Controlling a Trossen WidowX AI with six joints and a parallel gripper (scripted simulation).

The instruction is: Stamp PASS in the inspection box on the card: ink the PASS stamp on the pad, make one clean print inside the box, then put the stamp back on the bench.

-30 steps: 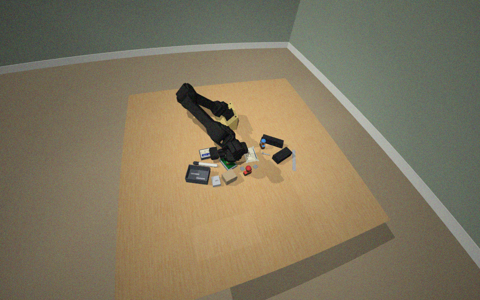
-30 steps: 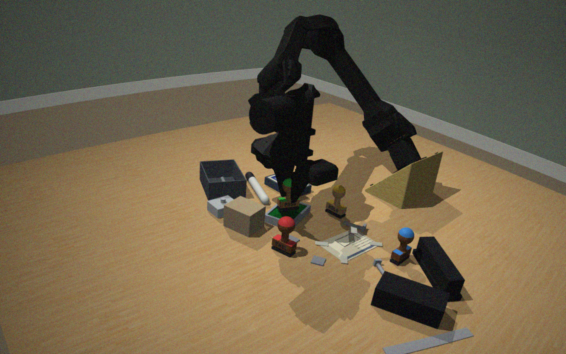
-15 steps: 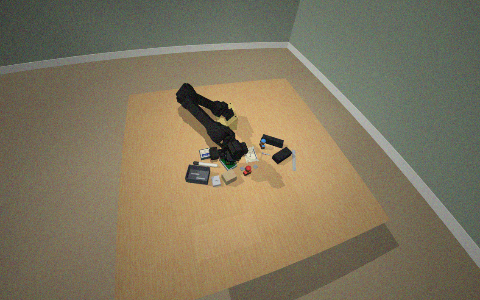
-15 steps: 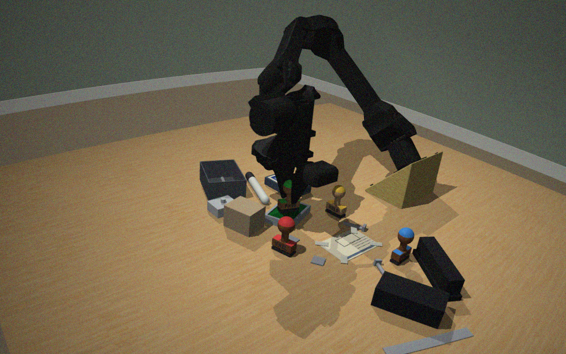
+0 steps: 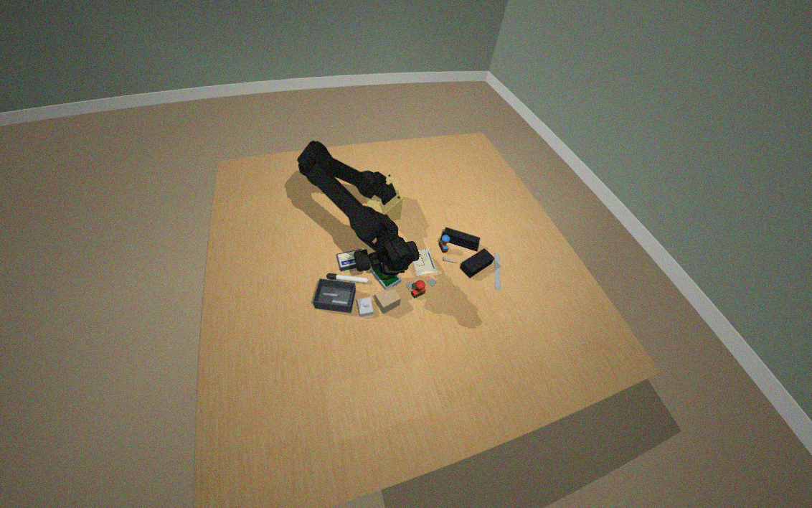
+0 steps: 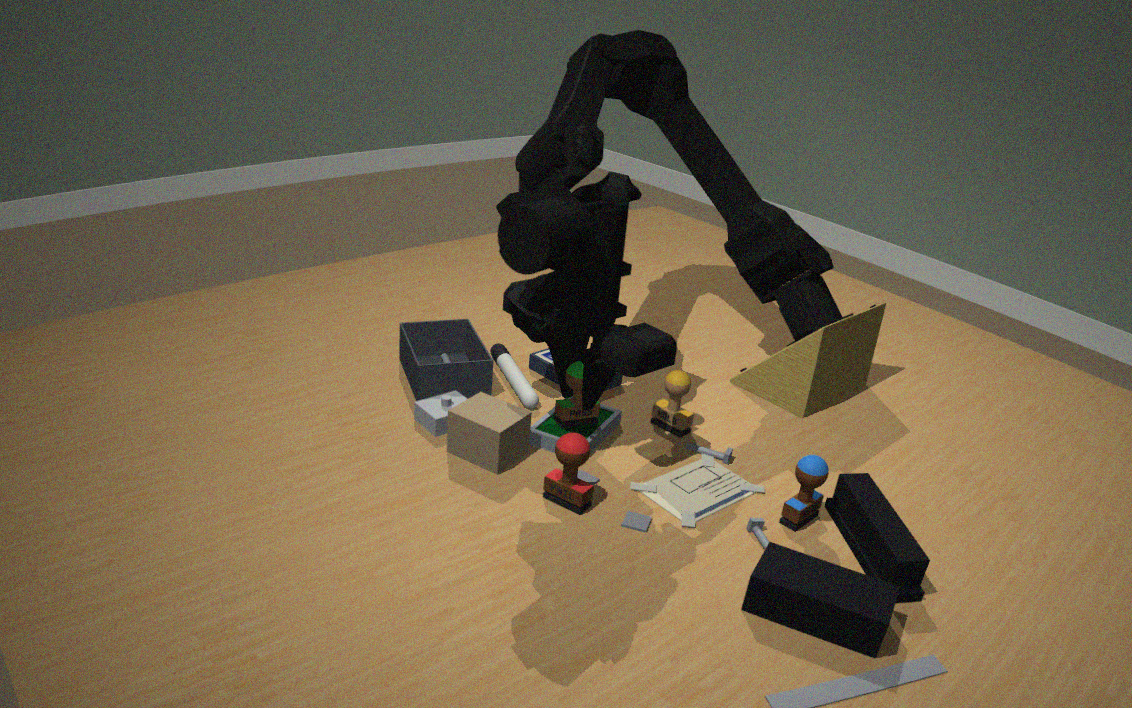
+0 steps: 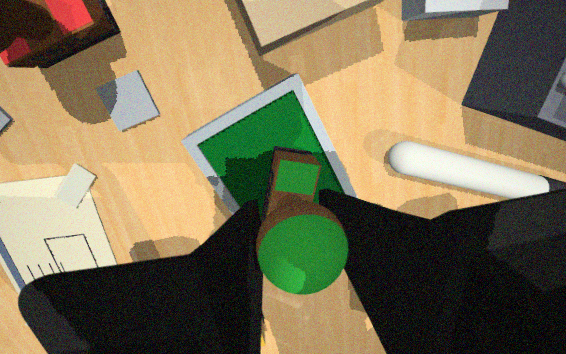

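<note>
My gripper (image 6: 582,390) (image 7: 289,204) is shut on the PASS stamp (image 6: 577,409) (image 7: 303,252), which has a green knob and a brown block. The stamp is upright over the green ink pad (image 5: 386,279) (image 6: 611,423) (image 7: 250,135), its base at the pad's surface; whether it presses on the ink is hard to tell. The card (image 5: 425,263) (image 6: 680,503) (image 7: 30,210) lies beside the pad, with light tabs at its corners. Its outlined box (image 6: 696,478) (image 7: 75,250) shows no print in the parts I see. In the top view the arm hides the stamp.
A red stamp (image 5: 418,290) (image 6: 570,475), a yellow stamp (image 6: 674,403) and a blue stamp (image 5: 445,242) (image 6: 805,490) stand around the card. A tan block (image 5: 387,300) (image 6: 489,432), a white marker (image 5: 353,279) (image 7: 467,170) and a dark bin (image 5: 334,295) (image 6: 446,367) lie near the pad. Two black blocks (image 5: 460,237) (image 5: 477,262) lie beyond the card.
</note>
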